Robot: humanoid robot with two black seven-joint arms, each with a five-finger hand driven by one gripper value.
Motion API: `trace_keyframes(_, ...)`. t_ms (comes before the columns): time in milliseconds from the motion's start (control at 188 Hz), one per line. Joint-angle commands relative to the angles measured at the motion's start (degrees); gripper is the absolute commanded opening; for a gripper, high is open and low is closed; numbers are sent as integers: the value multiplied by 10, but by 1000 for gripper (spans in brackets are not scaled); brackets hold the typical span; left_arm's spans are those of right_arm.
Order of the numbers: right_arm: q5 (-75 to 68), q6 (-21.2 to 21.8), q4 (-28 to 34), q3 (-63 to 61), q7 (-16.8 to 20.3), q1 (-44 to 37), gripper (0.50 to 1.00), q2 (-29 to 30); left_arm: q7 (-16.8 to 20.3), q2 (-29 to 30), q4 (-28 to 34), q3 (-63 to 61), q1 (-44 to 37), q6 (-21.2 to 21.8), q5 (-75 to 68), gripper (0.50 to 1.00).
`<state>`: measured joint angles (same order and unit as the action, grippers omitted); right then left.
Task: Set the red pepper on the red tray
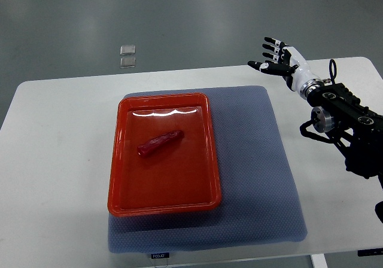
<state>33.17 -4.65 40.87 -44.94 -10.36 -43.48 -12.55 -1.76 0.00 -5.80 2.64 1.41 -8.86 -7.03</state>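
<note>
A long red pepper lies on the floor of the red tray, slightly left of its middle, tilted with its tip toward the upper right. The tray rests on a blue-grey mat. My right hand hovers over the table's far right corner, well away from the tray, with fingers spread and nothing in them. The left arm does not show.
The white table carries the mat and tray. On the grey floor beyond the table's far edge lie two small clear squares. My right arm's black forearm crosses the table's right side.
</note>
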Motion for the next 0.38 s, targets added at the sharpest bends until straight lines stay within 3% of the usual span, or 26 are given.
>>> trace_keyframes(0,-24,0,0,-1,-1,8,915,-2,0,0,0,0,0,0,0,1000)
trace_keyframes(372,-28,2,1,-22,-3,23,917,9,0,0,0,0,0,0,0,1000)
